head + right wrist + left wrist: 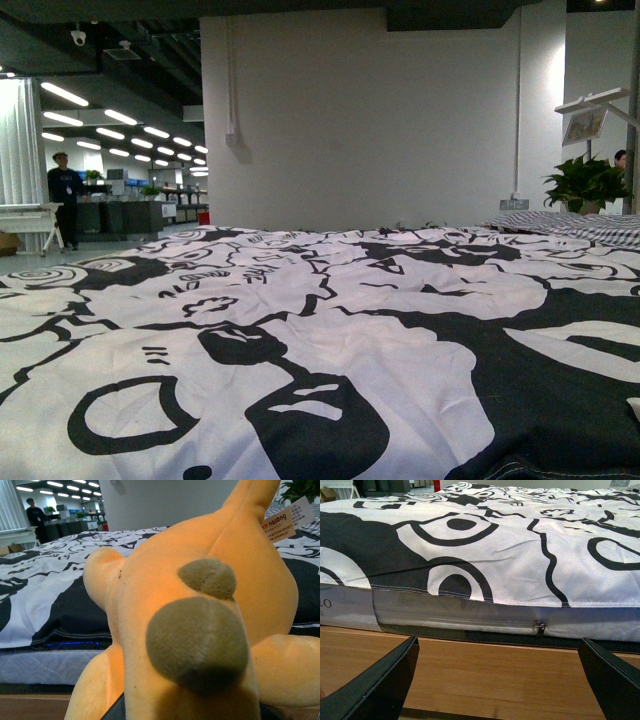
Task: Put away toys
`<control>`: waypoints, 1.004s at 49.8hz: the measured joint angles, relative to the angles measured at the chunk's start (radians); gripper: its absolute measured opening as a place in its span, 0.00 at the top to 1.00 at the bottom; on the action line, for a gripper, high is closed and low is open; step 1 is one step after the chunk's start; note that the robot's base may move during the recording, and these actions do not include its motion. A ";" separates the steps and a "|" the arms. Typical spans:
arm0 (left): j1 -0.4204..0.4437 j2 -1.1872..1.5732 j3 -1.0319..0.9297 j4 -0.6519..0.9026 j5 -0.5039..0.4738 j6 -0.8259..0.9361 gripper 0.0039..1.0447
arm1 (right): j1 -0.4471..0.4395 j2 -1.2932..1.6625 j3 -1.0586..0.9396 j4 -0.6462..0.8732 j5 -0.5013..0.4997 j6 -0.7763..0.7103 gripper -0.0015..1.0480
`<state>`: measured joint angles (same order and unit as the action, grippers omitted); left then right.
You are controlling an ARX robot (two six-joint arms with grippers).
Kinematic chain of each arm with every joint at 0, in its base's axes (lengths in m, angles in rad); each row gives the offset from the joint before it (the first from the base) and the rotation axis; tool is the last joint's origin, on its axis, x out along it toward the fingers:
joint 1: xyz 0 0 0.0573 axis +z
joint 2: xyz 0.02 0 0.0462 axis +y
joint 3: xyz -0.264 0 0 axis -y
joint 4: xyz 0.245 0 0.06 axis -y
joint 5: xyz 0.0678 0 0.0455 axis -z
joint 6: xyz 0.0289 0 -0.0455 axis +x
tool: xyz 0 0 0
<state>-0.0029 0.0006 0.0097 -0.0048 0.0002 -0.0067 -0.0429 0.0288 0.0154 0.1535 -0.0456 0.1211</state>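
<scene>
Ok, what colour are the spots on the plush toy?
Brownish-olive, on an orange-yellow plush toy; best in the right wrist view.

Patterned bedspread [400, 300] — potted plant [585, 185]

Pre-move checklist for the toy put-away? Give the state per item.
1. Plush toy at right gripper: ok, it fills the right wrist view.
2. Right grip shut on it: cannot tell, jaws mostly hidden by plush.
3. Left gripper open, empty: ok, facing the bed frame.
4. Paper tag attached and free: ok.
5. Drop-off place for the toy in view: not ok, none shows.
6. Person away from the bed: ok, far in the background.
</scene>
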 joint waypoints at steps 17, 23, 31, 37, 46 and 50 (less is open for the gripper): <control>0.000 0.000 0.000 0.000 0.000 0.000 0.05 | 0.008 -0.027 -0.003 -0.010 0.012 0.014 0.81; 0.000 0.000 0.000 0.000 0.000 0.000 0.05 | 0.008 -0.027 -0.003 -0.010 0.012 0.014 0.81; 0.000 0.000 0.000 0.000 0.000 0.000 0.05 | 0.008 -0.027 -0.003 -0.010 0.012 0.014 0.81; 0.001 0.000 0.000 0.000 -0.005 0.000 0.05 | 0.011 -0.027 -0.003 -0.010 0.008 0.014 0.81; 0.001 0.000 0.000 0.000 0.000 0.000 0.05 | 0.013 -0.027 -0.004 -0.014 0.028 0.014 0.81; 0.000 0.000 0.000 -0.001 0.001 0.000 0.05 | 0.011 -0.028 -0.004 -0.014 0.034 0.014 0.81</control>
<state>-0.0025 0.0010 0.0097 -0.0055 0.0010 -0.0063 -0.0322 0.0010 0.0116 0.1398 -0.0116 0.1356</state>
